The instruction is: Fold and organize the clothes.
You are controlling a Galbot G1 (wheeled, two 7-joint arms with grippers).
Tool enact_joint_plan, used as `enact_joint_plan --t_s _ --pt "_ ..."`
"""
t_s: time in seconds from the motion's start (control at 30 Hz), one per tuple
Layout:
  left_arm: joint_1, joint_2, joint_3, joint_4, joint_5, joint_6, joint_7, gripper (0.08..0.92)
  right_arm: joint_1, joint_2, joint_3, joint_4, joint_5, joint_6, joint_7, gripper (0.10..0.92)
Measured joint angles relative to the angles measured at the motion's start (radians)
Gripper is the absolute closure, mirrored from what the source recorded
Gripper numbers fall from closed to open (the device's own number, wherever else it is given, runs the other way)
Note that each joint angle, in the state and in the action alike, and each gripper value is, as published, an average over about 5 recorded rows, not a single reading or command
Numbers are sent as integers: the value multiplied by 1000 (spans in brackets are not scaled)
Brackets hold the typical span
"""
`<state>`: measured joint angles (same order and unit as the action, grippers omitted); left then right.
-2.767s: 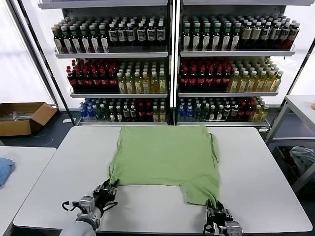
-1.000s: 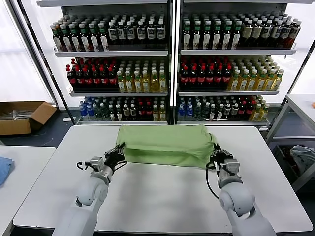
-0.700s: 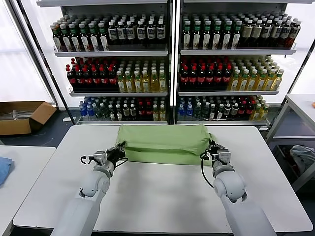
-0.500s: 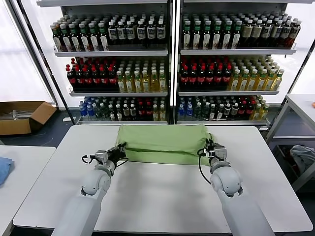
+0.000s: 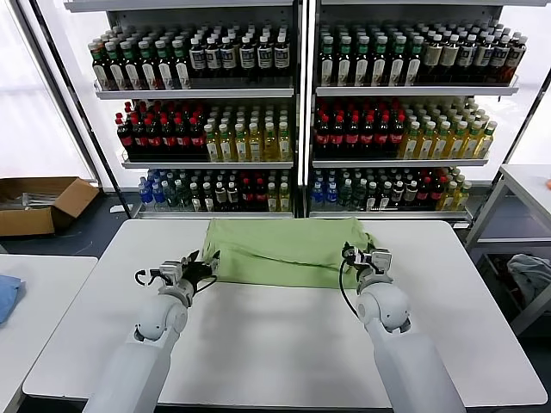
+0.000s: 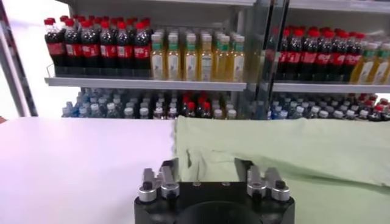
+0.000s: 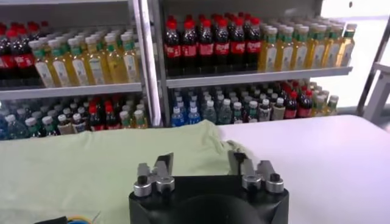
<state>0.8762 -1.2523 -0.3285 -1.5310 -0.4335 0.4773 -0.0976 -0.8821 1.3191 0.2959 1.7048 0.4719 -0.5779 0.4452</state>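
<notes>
You've got the green polo shirt [image 5: 284, 252] lying folded over itself at the far middle of the white counter [image 5: 284, 344], w/ its far edge near the counter's back edge, in front of the drink shelves [image 5: 297, 112]. Its near folded edge runs roughly straight across between both arms. Your left tool [image 5: 205, 264] sits at the shirt's near-left corner, fingers spread apart & gripping nothing; in the left wrist view that tool [image 6: 207, 176] shows both fingers wide, w/ shirt fabric [image 6: 286, 152] lying flat just ahead & to one side. Your right tool [image 5: 355, 255] is at the shirt's near-right corner, also released, fingers apart; the right wrist view shows that tool [image 7: 200, 167] empty, over the green cloth [image 7: 91, 170], w/ bare counter on the other side. A rumpled sleeve bit sticks out at the shirt's right end. A cardboard box [image 5: 39, 205] sits on the floor off to the left, and blue cloth [image 5: 7, 294] lies on the side counter there.
</notes>
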Motion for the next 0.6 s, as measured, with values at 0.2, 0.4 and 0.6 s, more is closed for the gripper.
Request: enact_joint_plan --t_s 0.2,0.4,0.6 --pt "38 18 -8 -68 -9 39 -10 184 -78 -42 17 86 4 -1 19 203" --pt "66 31 -13 -102 -13 60 -9 177 -149 -64 23 132 5 -3 35 203" --pt "81 29 -6 -108 -8 67 -4 177 -182 -65 26 136 1 -3 40 203"
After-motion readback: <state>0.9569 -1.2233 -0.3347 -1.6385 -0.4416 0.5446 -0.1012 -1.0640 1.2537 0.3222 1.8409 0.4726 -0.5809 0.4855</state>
